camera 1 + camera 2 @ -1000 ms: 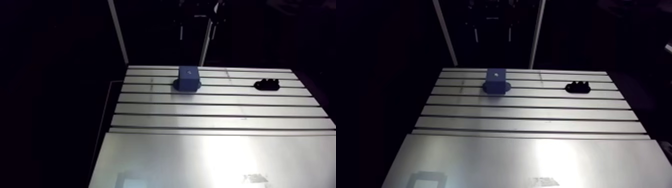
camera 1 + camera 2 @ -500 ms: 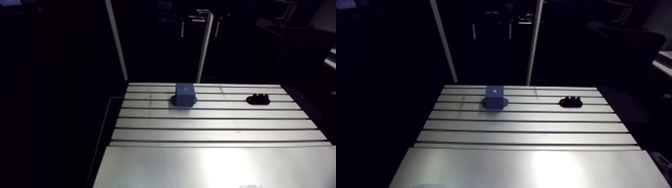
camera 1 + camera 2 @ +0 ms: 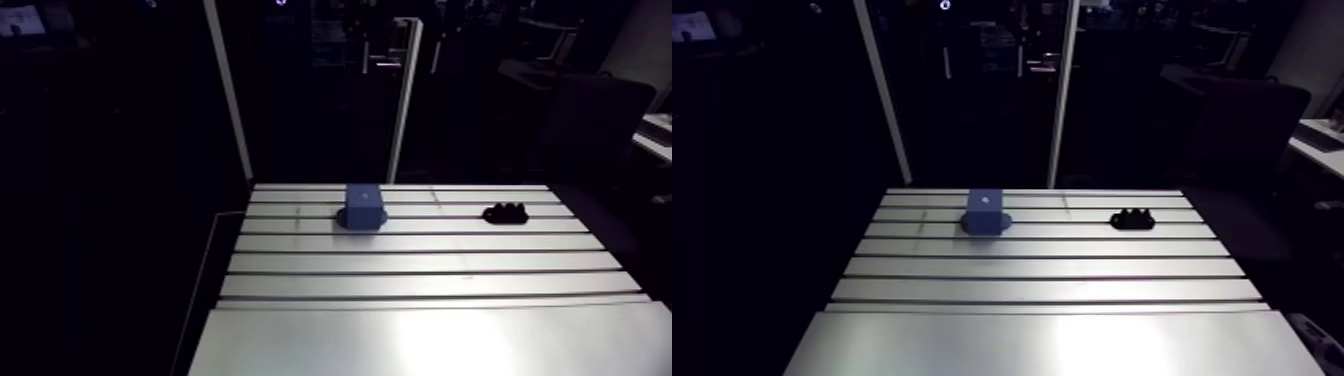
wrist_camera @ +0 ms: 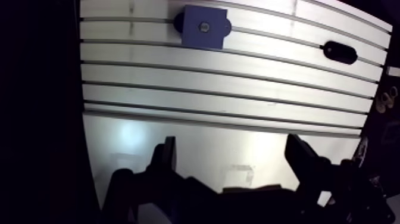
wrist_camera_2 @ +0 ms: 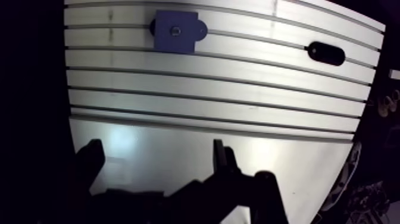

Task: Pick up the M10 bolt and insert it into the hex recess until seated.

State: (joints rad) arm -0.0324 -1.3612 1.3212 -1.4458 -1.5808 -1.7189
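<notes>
A blue block [image 4: 204,27] with a small round metal bolt head in its top stands on the slotted table [image 3: 430,262] near the far edge; it also shows in the arm view [image 3: 363,205]. To its right, on the same far rows, lies a small black piece [image 3: 505,212] with bumps on top, seen as a dark oval in the wrist view [image 4: 340,52]. I cannot make out a bolt on its own. My gripper [image 4: 235,162] hangs high over the smooth near plate, open, with nothing between its fingers [image 4: 166,158]. Both things lie well ahead of it.
A smooth metal plate [image 3: 420,340] covers the near part of the table, and slotted rows run across the far part. The table's left edge [image 3: 215,270] drops into darkness. Two pale upright posts [image 3: 402,100] stand behind the far edge.
The arm view has tilted and drawn back, so the table sits lower and smaller. The blue block and the black piece keep their places on the table.
</notes>
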